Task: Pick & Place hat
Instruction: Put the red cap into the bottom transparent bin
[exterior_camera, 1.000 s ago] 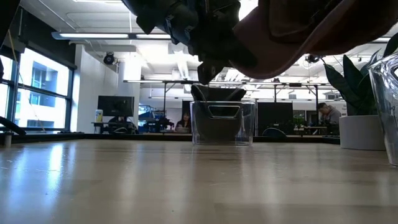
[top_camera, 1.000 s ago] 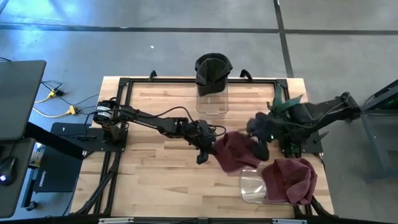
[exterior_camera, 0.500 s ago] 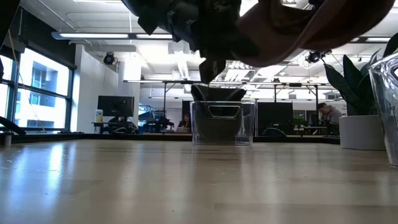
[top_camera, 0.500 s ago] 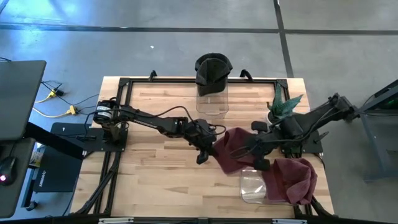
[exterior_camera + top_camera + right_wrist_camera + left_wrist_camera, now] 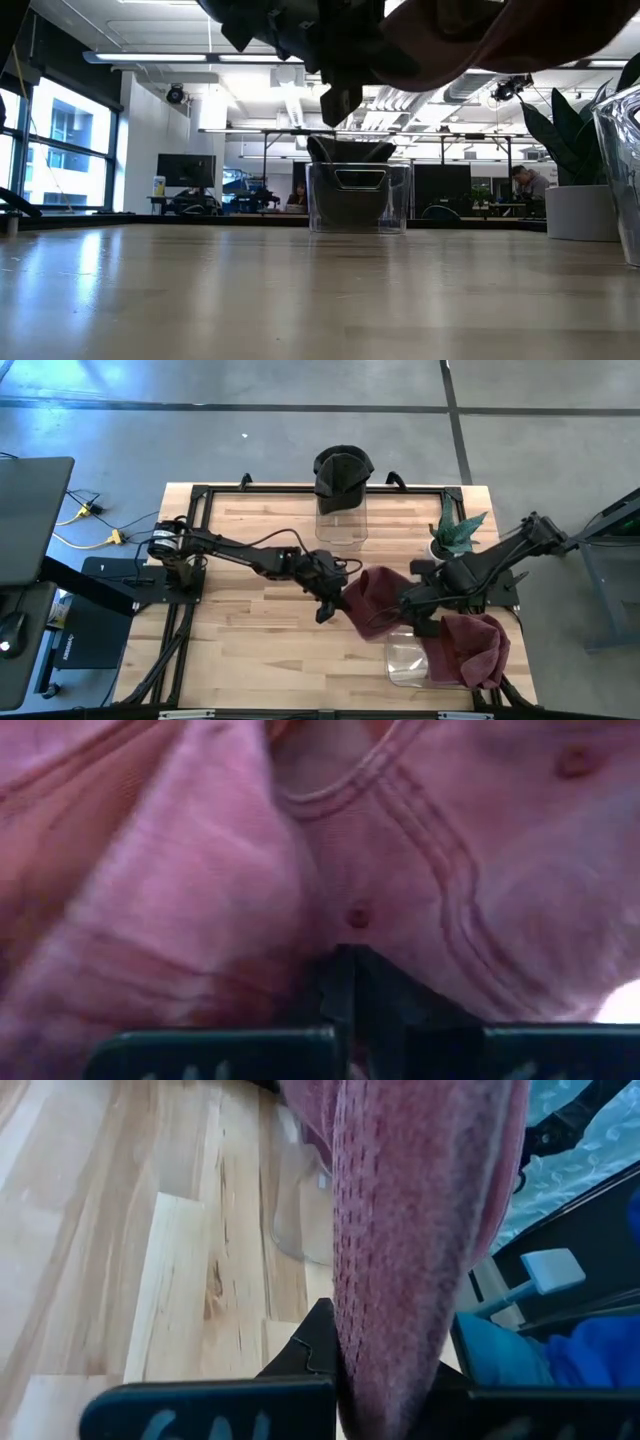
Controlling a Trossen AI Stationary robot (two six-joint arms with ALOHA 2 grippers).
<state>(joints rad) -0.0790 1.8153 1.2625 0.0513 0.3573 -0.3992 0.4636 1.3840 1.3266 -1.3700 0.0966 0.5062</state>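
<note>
Both arms hold one red hat [image 5: 375,598] up in the air above the table [image 5: 240,650]. The hat hangs over the middle of the table, a bit toward the right side.

The left gripper [image 5: 335,600] comes in from the left and its fingers are pinched tight on the left edge of the hat. From its own wrist camera, the red cloth [image 5: 420,1230] runs straight up out of the closed fingers, with wood below it.

The right gripper [image 5: 408,603] comes in from the right and its fingers are pinched tight on the right side of the same hat. Its wrist camera is filled with red cloth [image 5: 400,850], with stitching and small holes showing, and the cloth is caught between the dark fingers.

From the low camera, the hat [image 5: 480,40] and the dark grippers hang high above the wood, not touching it.

Just beside the hat, near the front right corner of the table, a clear cup [image 5: 403,660] lies with a second red hat [image 5: 470,648] draped on it. At the back edge, in the middle, stands another clear cup [image 5: 342,525] with a black hat [image 5: 343,468] on top. A small green plant [image 5: 455,532] sits at the back right, behind the right arm.

Far off in the room, a person [image 5: 524,182] sits at a desk, and screens [image 5: 186,170] stand on tables
</note>
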